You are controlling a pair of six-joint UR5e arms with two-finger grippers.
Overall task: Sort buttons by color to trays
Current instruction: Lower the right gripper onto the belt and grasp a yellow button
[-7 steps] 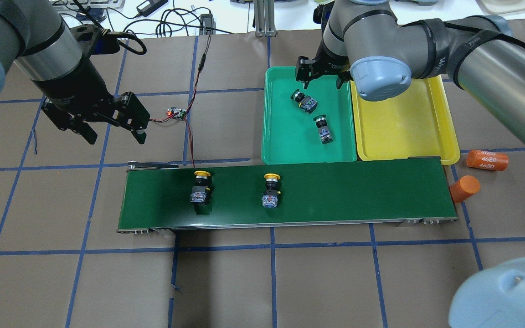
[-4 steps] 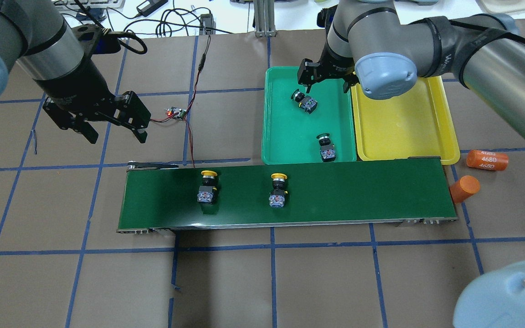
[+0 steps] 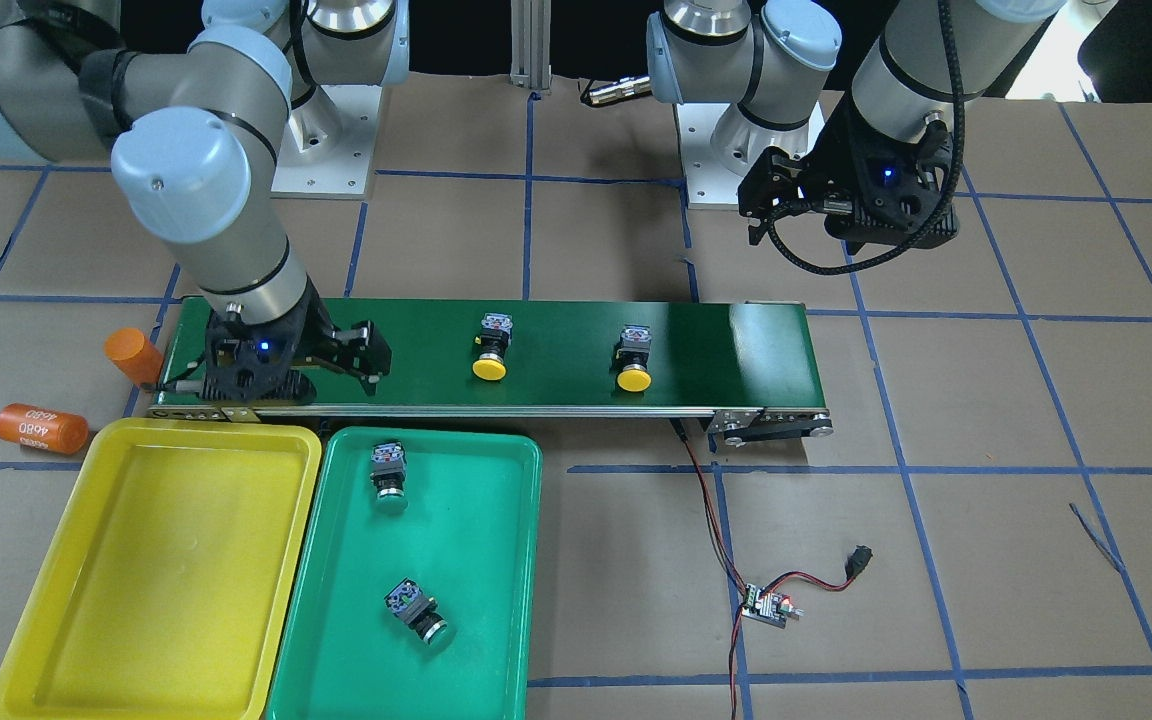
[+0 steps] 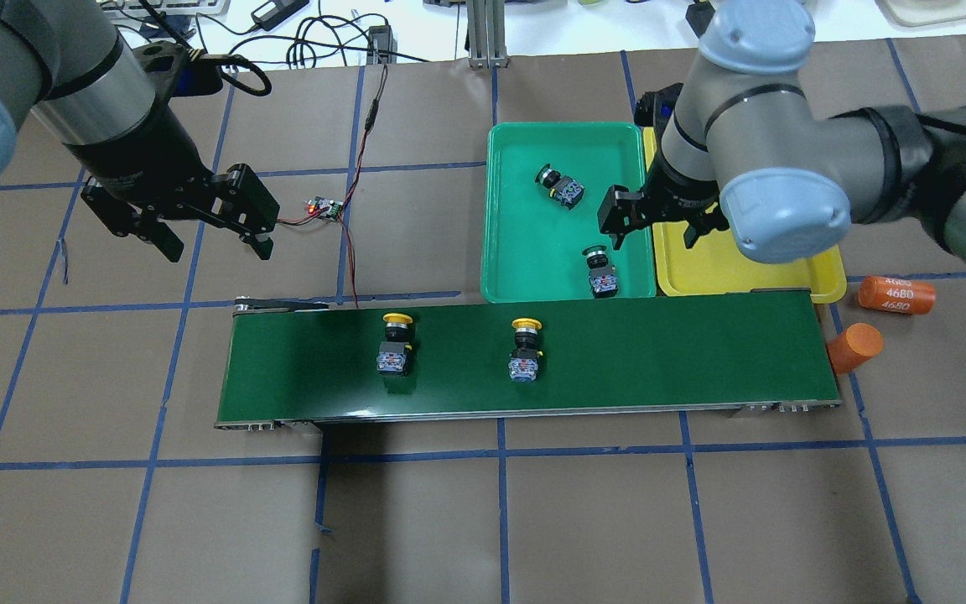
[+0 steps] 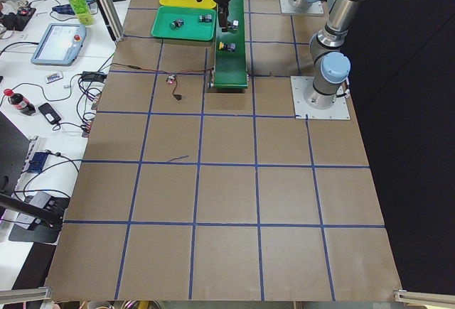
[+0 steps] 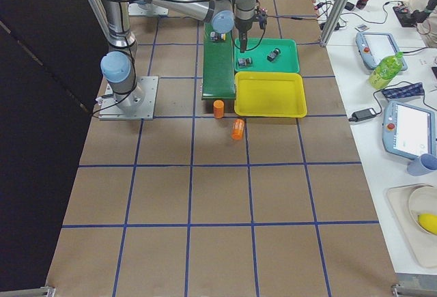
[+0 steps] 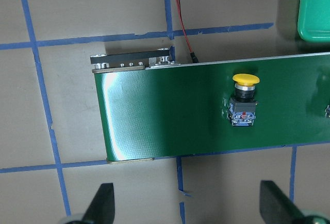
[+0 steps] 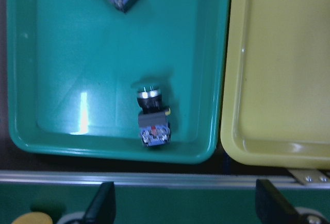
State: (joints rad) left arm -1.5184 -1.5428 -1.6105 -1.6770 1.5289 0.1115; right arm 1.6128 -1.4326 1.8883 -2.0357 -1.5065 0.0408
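Green belt (image 4: 659,352), two yellow buttons (image 4: 395,344) (image 4: 526,350); green tray (image 4: 525,243), two green buttons (image 4: 559,184) (image 4: 600,273).

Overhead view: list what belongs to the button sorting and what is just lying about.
Part of the job:
- yellow buttons, lying on the conveyor belt
- green buttons, in the green tray
- yellow tray

Lying about:
- orange cylinders, beside the belt's end
- circuit board with its wires
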